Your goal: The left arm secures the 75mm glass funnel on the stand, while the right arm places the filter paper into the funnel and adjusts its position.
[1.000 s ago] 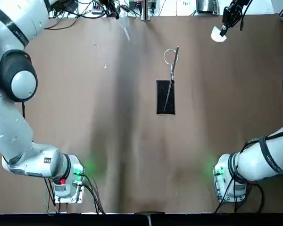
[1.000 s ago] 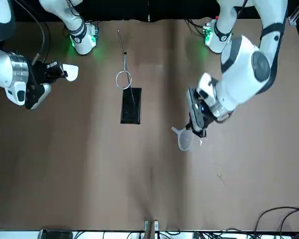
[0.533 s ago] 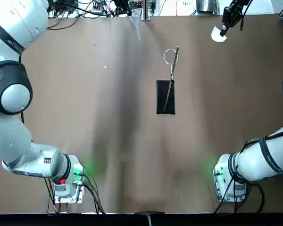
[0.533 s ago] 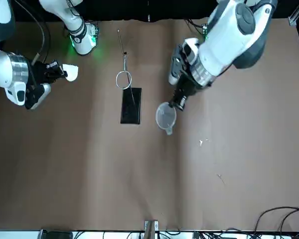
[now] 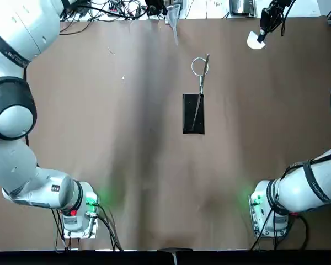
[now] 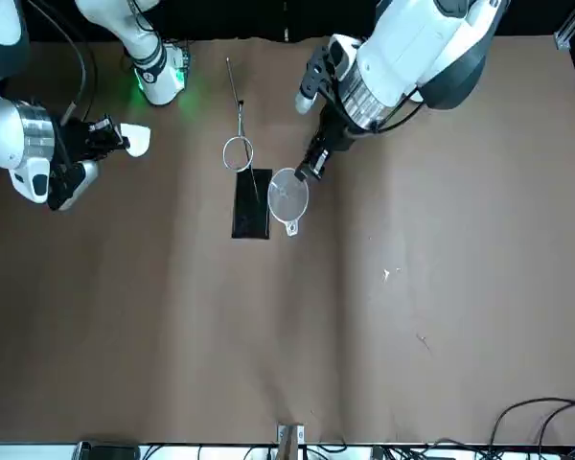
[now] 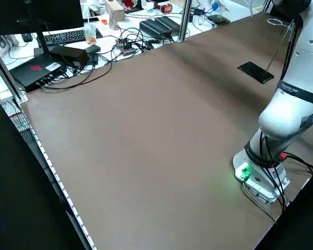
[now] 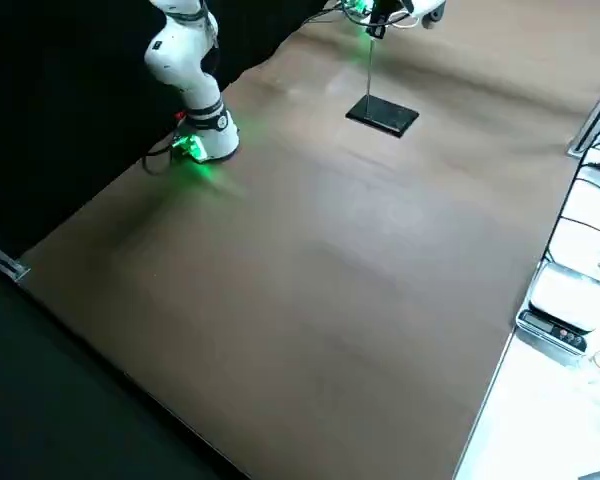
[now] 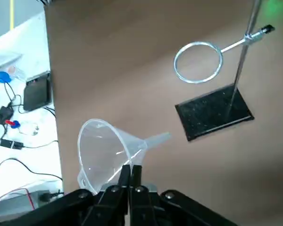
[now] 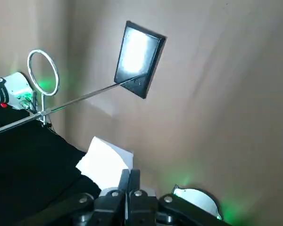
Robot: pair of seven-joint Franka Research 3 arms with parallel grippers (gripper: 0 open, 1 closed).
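- The funnel (image 6: 288, 195) is clear and holds nothing; its stem (image 9: 153, 140) points off sideways; it hangs in the air just beside the stand (image 6: 251, 203), apart from the ring (image 6: 237, 153).
- The ring (image 9: 198, 62) carries nothing.
- The left gripper (image 9: 131, 173) has its fingers pinched tight on the funnel's rim; in the front view it (image 6: 311, 165) sits just beside the stand's rod.
- The right gripper (image 10: 129, 177) is closed on the paper (image 10: 105, 161); the white folded piece sticks out past the fingertips; seen from the front it (image 6: 115, 142) is off to the robot's right, well apart from the stand, with the paper (image 6: 137, 140) at its tip.
- The black base (image 5: 193, 113) lies flat near the middle of the brown table (image 5: 127, 160); the thin rod leans over it in the top view.
- Beyond the far edge are cables and small boxes (image 5: 116, 8); the left side view shows a keyboard (image 7: 68, 36) and more gear on a white bench.
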